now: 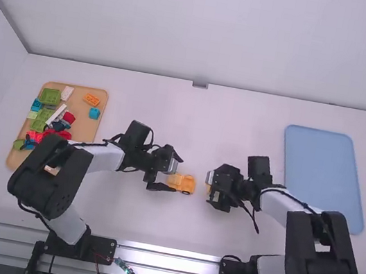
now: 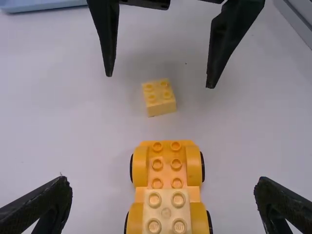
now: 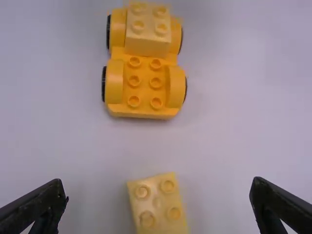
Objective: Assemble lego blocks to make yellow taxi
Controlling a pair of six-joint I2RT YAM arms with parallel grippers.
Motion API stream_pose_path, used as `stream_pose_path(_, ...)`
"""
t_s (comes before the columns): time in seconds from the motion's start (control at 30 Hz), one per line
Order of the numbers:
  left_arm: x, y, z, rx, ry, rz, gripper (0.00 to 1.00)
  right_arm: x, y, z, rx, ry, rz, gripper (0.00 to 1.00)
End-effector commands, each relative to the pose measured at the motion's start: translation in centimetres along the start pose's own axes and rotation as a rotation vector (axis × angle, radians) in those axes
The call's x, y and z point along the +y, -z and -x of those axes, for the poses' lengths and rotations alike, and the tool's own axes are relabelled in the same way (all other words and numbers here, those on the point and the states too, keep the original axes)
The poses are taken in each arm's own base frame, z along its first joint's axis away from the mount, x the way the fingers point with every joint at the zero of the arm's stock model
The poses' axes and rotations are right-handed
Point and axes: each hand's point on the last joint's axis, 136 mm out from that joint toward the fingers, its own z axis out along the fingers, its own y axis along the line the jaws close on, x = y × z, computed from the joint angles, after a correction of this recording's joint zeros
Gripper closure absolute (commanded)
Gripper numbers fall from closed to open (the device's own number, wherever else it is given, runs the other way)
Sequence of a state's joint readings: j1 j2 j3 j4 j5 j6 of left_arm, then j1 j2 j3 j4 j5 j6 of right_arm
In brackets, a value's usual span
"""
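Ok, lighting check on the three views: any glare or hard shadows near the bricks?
High view: bright sheen on the metal rail at the near edge, away from the bricks. Left wrist view: faint, soft-edged shading around the loose yellow brick, no hard shadow. Right wrist view: soft shading beside the yellow car base, no glare hiding its studs.

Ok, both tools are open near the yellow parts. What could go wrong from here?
The loose block lies slightly askew to the right tool's fingers, so closing might twist it or grip it crooked. The base has wheels and the left tool isn't clamped on it, so it might roll when pressed. The tools also face each other, so they could bump if both move in.
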State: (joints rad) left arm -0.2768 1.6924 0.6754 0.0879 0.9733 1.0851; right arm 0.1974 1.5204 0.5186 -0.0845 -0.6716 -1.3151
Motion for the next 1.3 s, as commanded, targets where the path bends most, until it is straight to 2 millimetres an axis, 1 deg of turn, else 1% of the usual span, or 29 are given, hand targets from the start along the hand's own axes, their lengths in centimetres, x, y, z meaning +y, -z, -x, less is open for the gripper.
stream_pose_path(0.0,-0.7,-0.1,0.0,-0.022,0.013,-0.026,0.01,-0.4,0.2,-0.2,0.014,0.065,0.008,0.01)
stream_pose_path(0.17,-0.8,-0.1,0.0,-0.022,0.017,-0.029,0.01,-0.1,0.6,-0.8,-0.020,0.100,-0.010,0.01)
stream_pose_path(0.33,-0.9,-0.2,0.1,-0.022,0.016,-0.032,0.01,-1.1,0.5,-1.9,-0.017,0.033,-0.037,0.01)
stream_pose_path(0.4,-0.8,-0.2,0.1,-0.023,0.012,-0.030,0.01,-1.5,-0.4,-2.0,-0.056,-0.003,-0.006,0.01)
stream_pose_path(0.47,-0.8,-0.2,0.1,-0.024,0.011,-0.029,0.01,-1.4,-0.9,-1.8,-0.084,-0.007,0.021,0.01)
stream_pose_path(0.53,-0.9,-0.2,0.0,-0.021,0.018,-0.032,0.01,-0.9,-1.2,-2.2,-0.085,0.003,0.070,0.01)
stream_pose_path(0.63,-1.1,-0.2,0.0,-0.019,0.027,-0.038,0.01,-0.6,-1.0,-2.4,-0.083,0.004,0.094,0.00)
stream_pose_path(0.67,-1.1,-0.2,0.0,-0.018,0.027,-0.038,0.01,-0.6,-1.1,-2.4,-0.082,0.003,0.094,0.02)
stream_pose_path(0.7,-1.1,-0.2,0.0,-0.018,0.028,-0.039,0.01,-0.7,-1.1,-2.5,-0.081,0.005,0.088,0.05)
stream_pose_path(0.77,-1.1,-0.2,0.0,-0.018,0.029,-0.039,0.01,-1.0,-1.2,-2.6,-0.080,0.004,0.069,0.07)
stream_pose_path(0.93,-1.1,-0.2,0.0,-0.018,0.028,-0.038,0.01,-1.2,-1.4,-2.4,-0.103,-0.032,0.035,0.17)
stream_pose_path(0.97,-1.1,-0.2,0.0,-0.018,0.028,-0.039,0.01,-1.0,-1.5,-2.6,-0.097,-0.030,0.038,0.26)
stream_pose_path(1.13,-1.1,-0.2,-0.1,-0.018,0.030,-0.040,0.01,-0.9,-1.5,-2.6,-0.095,-0.034,0.044,0.29)
stream_pose_path(1.27,-1.1,-0.2,0.0,-0.018,0.029,-0.040,0.01,-0.4,-1.8,-2.9,-0.064,-0.034,0.060,0.28)
